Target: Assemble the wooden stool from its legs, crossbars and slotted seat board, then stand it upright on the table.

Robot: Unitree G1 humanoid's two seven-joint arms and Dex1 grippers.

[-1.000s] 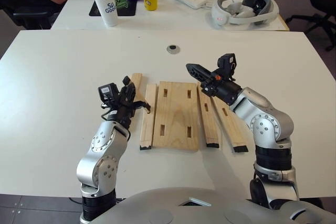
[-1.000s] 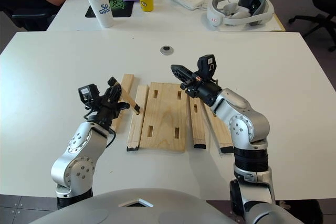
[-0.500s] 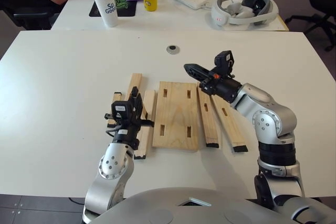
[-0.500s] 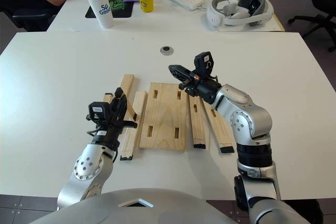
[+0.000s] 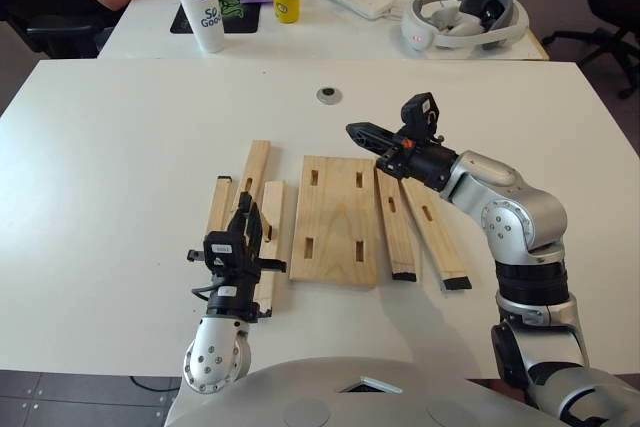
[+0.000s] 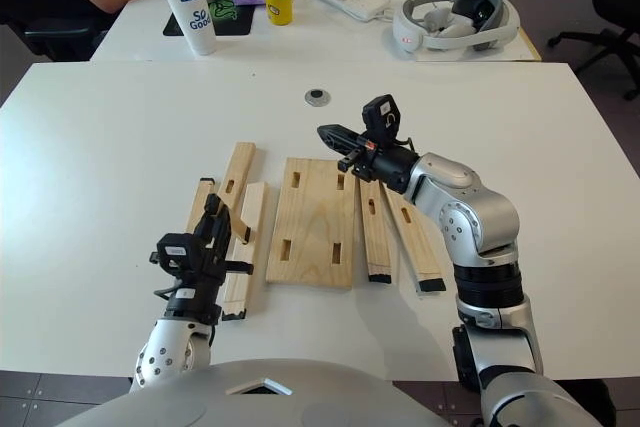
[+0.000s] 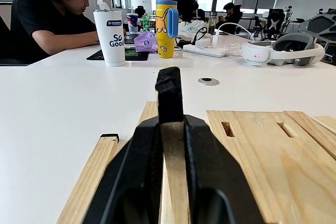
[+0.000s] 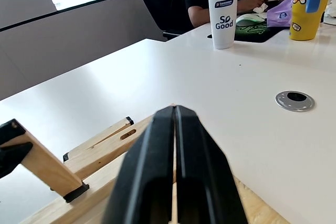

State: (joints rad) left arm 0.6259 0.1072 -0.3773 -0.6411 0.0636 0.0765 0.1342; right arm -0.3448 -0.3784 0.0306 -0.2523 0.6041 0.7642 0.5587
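Seat board (image 5: 335, 219), one, wooden bars (image 5: 397, 222), six, four left, two right

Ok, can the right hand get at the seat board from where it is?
Probably yes. The right hand hangs shut close above the far end of the seat board; nothing lies on the board, and the left hand, gripping a stick, is off to its left.
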